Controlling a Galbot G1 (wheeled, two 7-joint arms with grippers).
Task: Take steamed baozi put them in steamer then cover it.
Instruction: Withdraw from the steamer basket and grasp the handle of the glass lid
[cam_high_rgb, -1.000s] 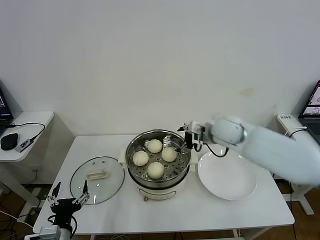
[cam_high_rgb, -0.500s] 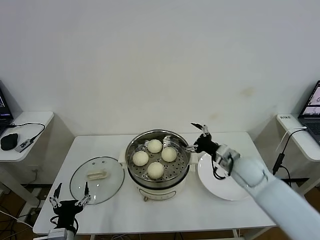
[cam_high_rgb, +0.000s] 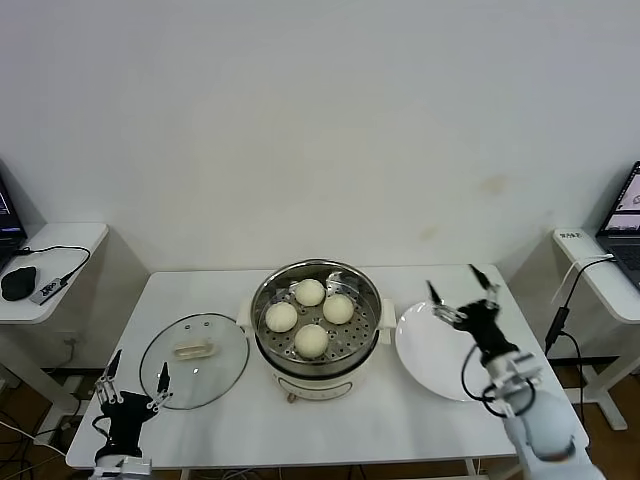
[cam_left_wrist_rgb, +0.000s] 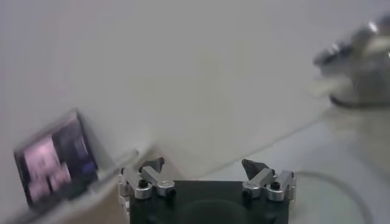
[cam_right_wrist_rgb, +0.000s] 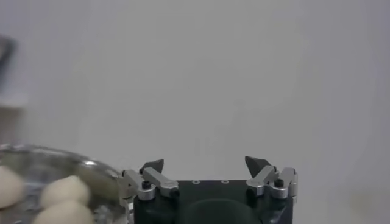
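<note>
Several cream-white baozi (cam_high_rgb: 312, 340) lie on the perforated tray inside the steel steamer (cam_high_rgb: 266, 343) at the table's middle. The glass cover (cam_high_rgb: 194, 358) lies flat on the table to the steamer's left, handle up. My right gripper (cam_high_rgb: 462, 290) stands open and empty, fingers up, over the far edge of the white plate (cam_high_rgb: 455, 365), apart from the steamer. My left gripper (cam_high_rgb: 138, 378) hangs open and empty by the table's front-left corner, just before the cover. The right wrist view shows its gripper (cam_right_wrist_rgb: 207, 163) open, with baozi (cam_right_wrist_rgb: 64, 190) off to one side. The left wrist view shows its gripper (cam_left_wrist_rgb: 204, 164) open too.
The white plate sits right of the steamer with nothing on it. A side desk (cam_high_rgb: 60, 245) with cables stands at the left, another desk (cam_high_rgb: 600, 270) with a laptop at the right. A laptop screen (cam_left_wrist_rgb: 55, 159) shows in the left wrist view.
My right arm has drawn back from the steamer's rim, moving right and toward me to above the plate. The left gripper has sunk slightly. The baozi and cover lie as before.
</note>
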